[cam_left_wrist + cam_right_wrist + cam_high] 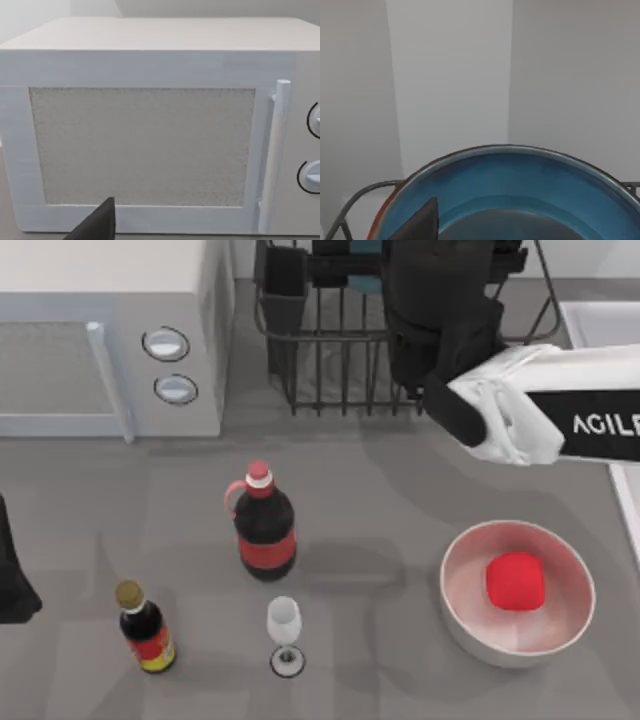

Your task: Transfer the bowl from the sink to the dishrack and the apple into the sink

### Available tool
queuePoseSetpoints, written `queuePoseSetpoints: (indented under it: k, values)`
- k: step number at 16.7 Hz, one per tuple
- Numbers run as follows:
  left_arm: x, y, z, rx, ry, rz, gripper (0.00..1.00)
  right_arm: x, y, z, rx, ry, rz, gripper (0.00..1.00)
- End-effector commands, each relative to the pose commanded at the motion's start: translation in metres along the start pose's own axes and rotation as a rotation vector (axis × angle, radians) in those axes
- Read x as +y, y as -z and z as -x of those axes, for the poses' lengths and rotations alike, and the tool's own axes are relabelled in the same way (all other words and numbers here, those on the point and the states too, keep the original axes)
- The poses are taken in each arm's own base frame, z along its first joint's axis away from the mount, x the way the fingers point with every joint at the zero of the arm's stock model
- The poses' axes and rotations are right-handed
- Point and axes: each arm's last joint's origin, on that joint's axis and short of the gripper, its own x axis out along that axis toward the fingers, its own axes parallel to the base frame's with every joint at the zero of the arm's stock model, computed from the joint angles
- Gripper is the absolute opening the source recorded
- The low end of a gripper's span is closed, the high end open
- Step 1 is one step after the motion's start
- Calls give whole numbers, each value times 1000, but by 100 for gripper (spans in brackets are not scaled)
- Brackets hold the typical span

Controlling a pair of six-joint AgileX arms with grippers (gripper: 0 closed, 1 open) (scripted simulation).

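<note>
The teal-blue bowl [510, 185] sits inside the black wire dishrack [330, 360] at the back of the table. A sliver of the bowl [365, 285] shows between the bars. My right gripper [440, 310] hangs over the rack just above the bowl, open, with one dark finger [422, 222] showing over the bowl's inside. The red apple [515, 580] lies in a white bowl [470, 625] at the front right. A corner of the pale sink [600, 325] shows at the right edge. My left gripper [12, 585] is parked at the left edge, open.
A white microwave [100, 340] fills the back left, facing the left wrist camera [150, 140]. A red-capped dark bottle [265, 525], a small sauce bottle [147, 628] and a wine glass [285, 625] stand at the front middle. The rack's utensil cup [285, 290] is at its left corner.
</note>
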Motion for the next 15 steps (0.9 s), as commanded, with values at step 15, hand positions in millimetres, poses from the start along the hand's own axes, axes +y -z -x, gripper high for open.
queuePoseSetpoints:
  k: [15]
  values:
    - [0,0,0,0,0,0,100,-212,-13,185,93,-132,-2,100]
